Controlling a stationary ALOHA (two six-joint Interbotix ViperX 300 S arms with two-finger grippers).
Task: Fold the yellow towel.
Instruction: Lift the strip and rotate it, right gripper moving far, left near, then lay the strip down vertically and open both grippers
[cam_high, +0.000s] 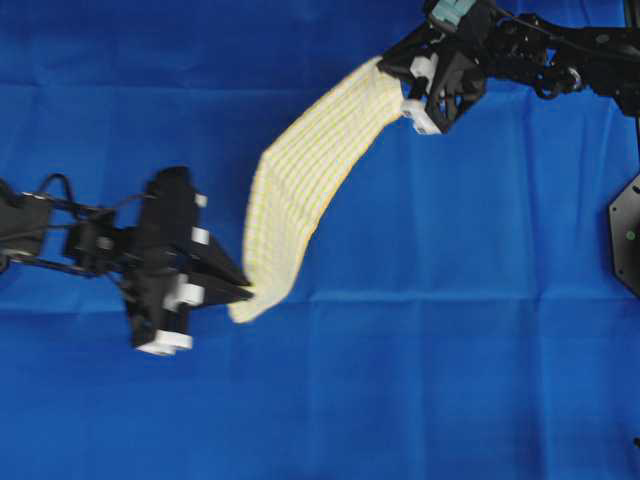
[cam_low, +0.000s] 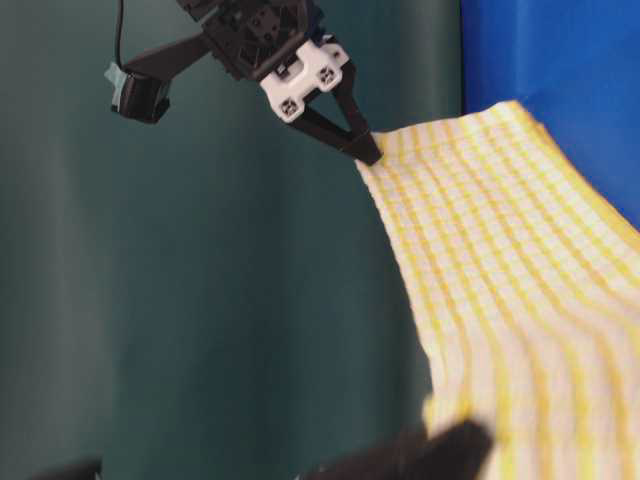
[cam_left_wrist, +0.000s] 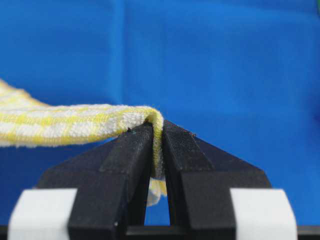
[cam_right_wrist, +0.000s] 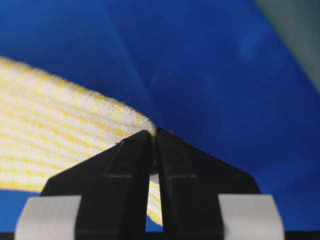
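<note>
The yellow towel (cam_high: 305, 170) hangs in the air as a narrow checked band slung between my two grippers, above the blue cloth. My left gripper (cam_high: 243, 290) is shut on its lower left end. In the left wrist view the hem (cam_left_wrist: 60, 122) folds over and runs down between the closed jaws of the left gripper (cam_left_wrist: 156, 132). My right gripper (cam_high: 388, 62) is shut on the upper right end, at the top of the overhead view. The right wrist view shows the towel (cam_right_wrist: 50, 125) pinched at the right gripper (cam_right_wrist: 153, 134). From table level the towel (cam_low: 500, 270) drapes down from the right gripper (cam_low: 368, 153).
A blue cloth (cam_high: 450, 350) with fold creases covers the table. A dark green wall (cam_low: 200, 300) stands behind it in the table-level view. A black mount (cam_high: 625, 235) sits at the right edge. A blurred dark shape (cam_low: 430, 450) fills the bottom of the table-level view.
</note>
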